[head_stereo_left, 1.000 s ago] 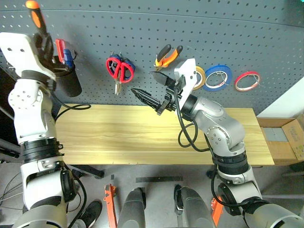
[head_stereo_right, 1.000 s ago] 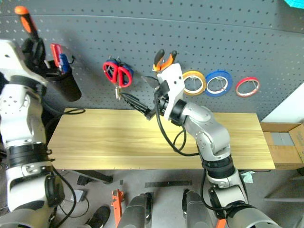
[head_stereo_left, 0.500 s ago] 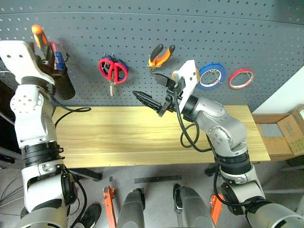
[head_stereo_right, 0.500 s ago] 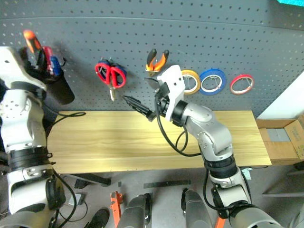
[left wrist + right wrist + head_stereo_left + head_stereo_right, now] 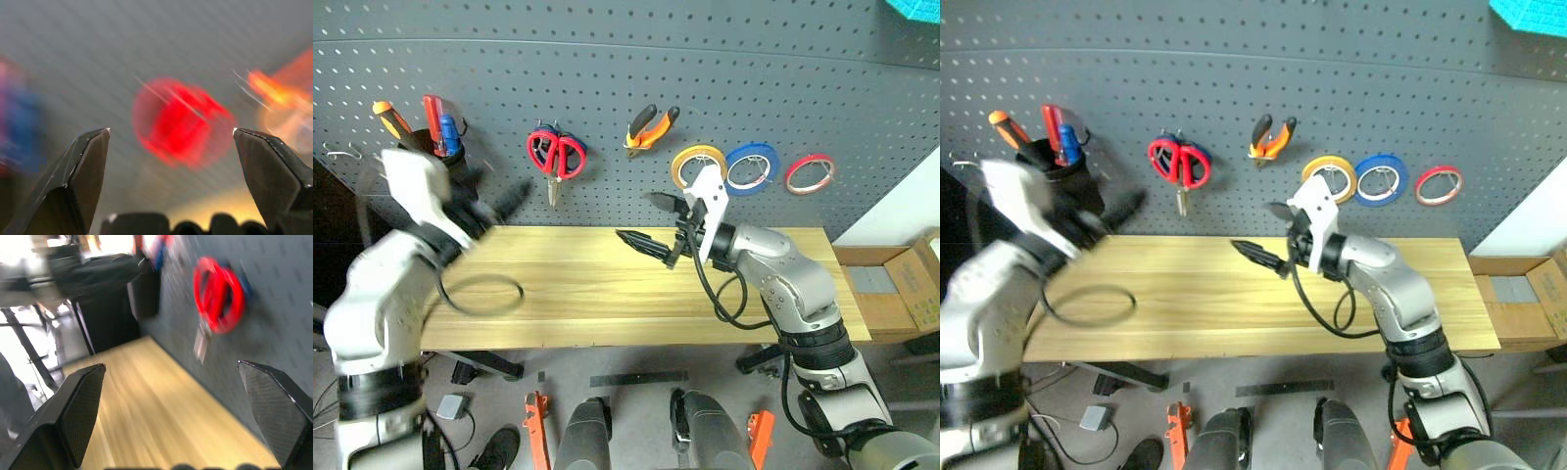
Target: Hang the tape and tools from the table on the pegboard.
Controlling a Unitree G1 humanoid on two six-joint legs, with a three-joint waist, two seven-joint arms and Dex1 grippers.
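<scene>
Your pegboard (image 5: 607,88) carries everything: the table (image 5: 607,294) below it lies bare, with only your left arm's looped black cable (image 5: 480,294) hanging over it near its 9 o'clock end. Reading the board from 9 toward 3 o'clock, you have a black cup (image 5: 445,162) holding the orange-and-black screwdriver (image 5: 389,117) beside a red-handled and a blue-handled tool, then the red scissors (image 5: 556,157) hanging blades down with a blue-handled pair close behind them, then the pliers (image 5: 651,127) hooked with their handles splayed toward 1 o'clock. Next come three tape rolls in a row: yellow roll (image 5: 697,164), blue roll (image 5: 752,166), and the red tape (image 5: 816,172) farthest toward 3 o'clock, each on its own hook. Your left gripper (image 5: 171,142) hangs just in front of the cup, blurred in the head views; the left wrist view shows its fingers spread wide with nothing between them, facing a red smear on the grey board. Your right gripper (image 5: 658,223) sits over the middle of the table, pointing toward 9 o'clock, fingers (image 5: 641,241) wide apart and empty, below the pliers and just beside the yellow roll. In the right wrist view the red scissors hang on the board ahead, between the two spread fingers and well apart from both.
</scene>
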